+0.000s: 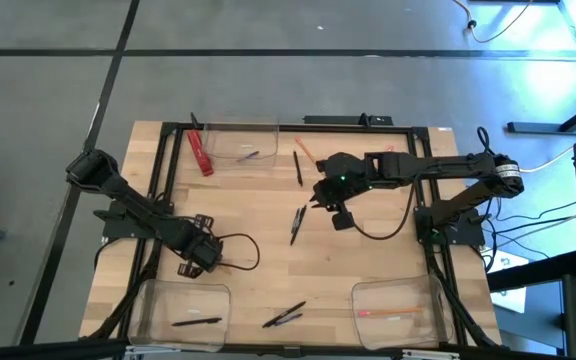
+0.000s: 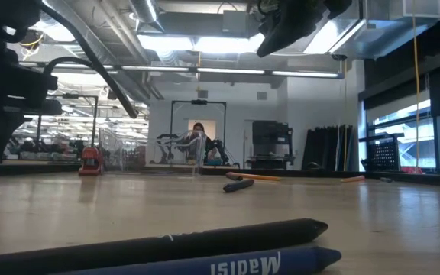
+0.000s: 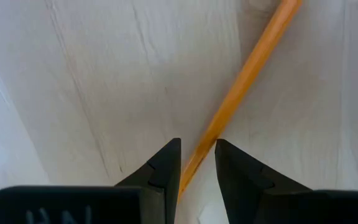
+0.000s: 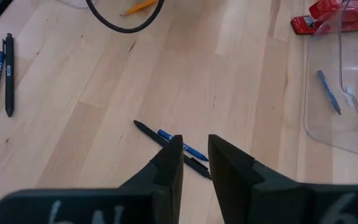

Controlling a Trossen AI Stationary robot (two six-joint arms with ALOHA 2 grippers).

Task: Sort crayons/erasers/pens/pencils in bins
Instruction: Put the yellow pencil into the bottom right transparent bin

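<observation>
1. Clock directions are read from the overhead view, with its top edge as 12. The left hand point(image 1: 190, 265) sits low over the surface point(image 1: 368, 260) at about 8 o'clock, beside a loop of black cable point(image 1: 238, 252).
2. In its wrist view, an orange pencil point(image 3: 241, 81) lies on the wood and runs up to the left hand point(image 3: 197, 149). The hand is not grasping it.
3. The right hand point(image 1: 315, 203) hangs near the centre. Its fingers point(image 4: 169, 165) are released, a narrow gap apart, with nothing between them.
4. Just beneath it, toward 7 o'clock, a black pen point(image 4: 166, 142) and a blue crayon point(image 4: 182, 146) lie touching.
5. The far bin point(image 1: 268, 130) at 11 o'clock holds one crayon point(image 1: 248, 156). A red object point(image 1: 200, 152) lies at its left edge.
6. The left near bin point(image 1: 148, 300) at 7 o'clock holds a pen point(image 1: 196, 321). The right near bin point(image 1: 363, 295) at 5 o'clock holds a pencil point(image 1: 388, 314).
7. Loose on the surface:
   - A pen-and-crayon pair point(image 1: 284, 316) lies at 6 o'clock.
   - A single pen point(image 1: 297, 167) and a pencil point(image 1: 305, 150) lie near 12 o'clock.
</observation>
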